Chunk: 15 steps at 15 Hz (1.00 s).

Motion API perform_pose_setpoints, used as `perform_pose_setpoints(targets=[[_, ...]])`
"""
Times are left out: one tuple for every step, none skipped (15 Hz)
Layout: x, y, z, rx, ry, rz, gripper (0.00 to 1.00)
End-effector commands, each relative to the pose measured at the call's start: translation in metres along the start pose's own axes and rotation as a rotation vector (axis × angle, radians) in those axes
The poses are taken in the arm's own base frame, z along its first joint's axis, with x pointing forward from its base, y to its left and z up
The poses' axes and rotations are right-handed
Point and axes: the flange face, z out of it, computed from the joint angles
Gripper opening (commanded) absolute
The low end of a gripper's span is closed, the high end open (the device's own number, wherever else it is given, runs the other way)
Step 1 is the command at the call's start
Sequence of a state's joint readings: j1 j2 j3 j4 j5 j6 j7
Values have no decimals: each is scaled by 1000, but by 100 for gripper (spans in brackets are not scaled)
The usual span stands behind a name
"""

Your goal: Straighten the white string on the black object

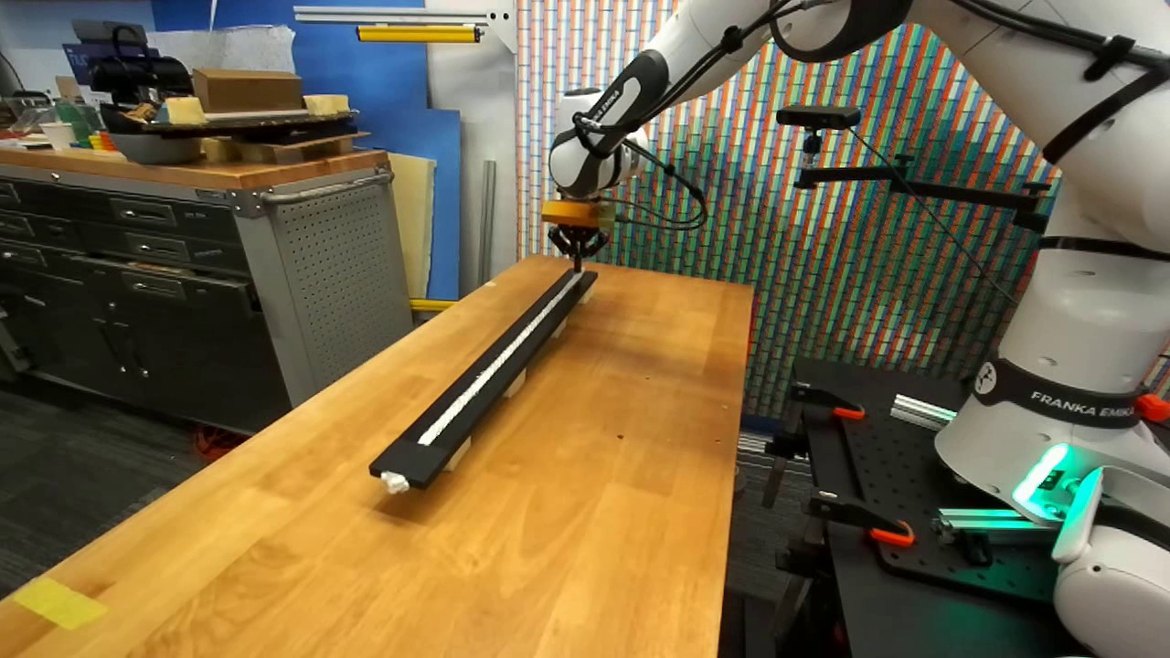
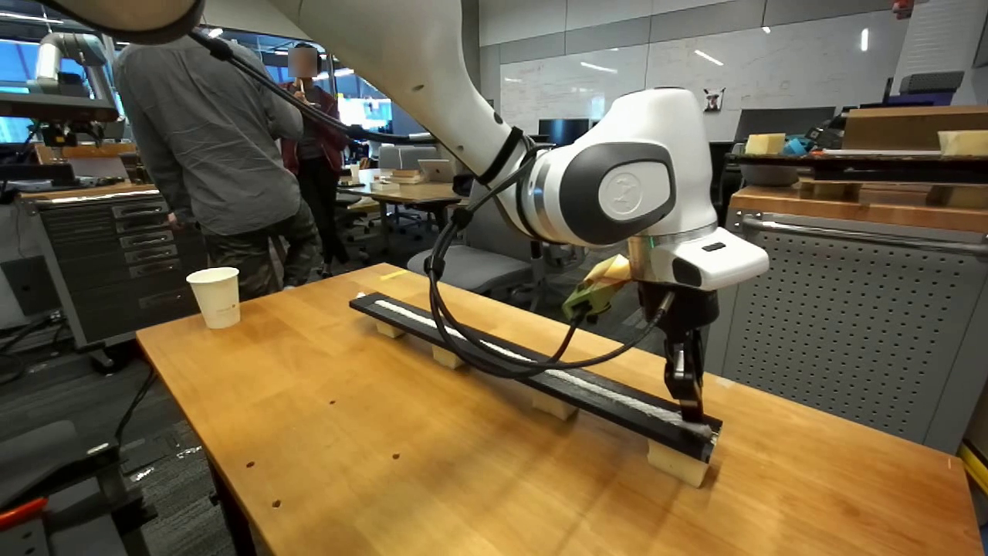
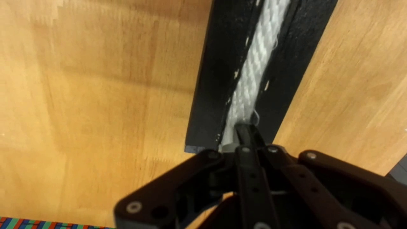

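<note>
The white woven string (image 3: pixel 252 70) is laid lengthwise, almost straight, on top of the long, narrow black bar (image 1: pixel 505 375), set nearer the long edge of the brown wooden worktop (image 1: pixel 622 530) that faces away from the robot base (image 1: pixel 1065 315). The bar is raised on pale wooden blocks (image 2: pixel 678 463), presumably for access to its ends; a crumpled white tuft (image 1: pixel 395 482) is seen at one. Towards the opposite short edge, the black gripper (image 2: pixel 693 415) is held upright, its fingers pressed together and rested on the string's end, probably to smooth it; whether any strand is pinched cannot be told. The bar is partly hidden in an exterior view by looped black cables (image 2: pixel 434 266). A white paper cup (image 2: pixel 215 297) is stood near a far corner, well apart.
</note>
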State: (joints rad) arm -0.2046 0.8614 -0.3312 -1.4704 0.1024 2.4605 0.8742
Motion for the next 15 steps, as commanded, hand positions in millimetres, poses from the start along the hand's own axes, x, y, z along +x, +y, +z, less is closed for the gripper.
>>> perform_pose_setpoints(targets=[[14,-1,6,-13,-27,26,0],[16,1,6,-15,-33,29,0],[18,2,7,-14,-39,33,0],[20,3,7,-16,-44,35,0],[22,3,7,-17,-45,38,0],[24,4,7,-16,-46,41,0],[26,4,8,-17,-47,43,0],[27,4,8,-19,-49,44,0],[28,3,8,-18,-48,43,0],[29,2,8,-19,-47,44,0],[29,1,9,-18,-46,43,0],[29,0,8,-17,-47,41,0],[29,-1,8,-18,-44,40,0],[28,-2,7,-17,-42,38,0],[28,-3,6,-16,-39,36,0]])
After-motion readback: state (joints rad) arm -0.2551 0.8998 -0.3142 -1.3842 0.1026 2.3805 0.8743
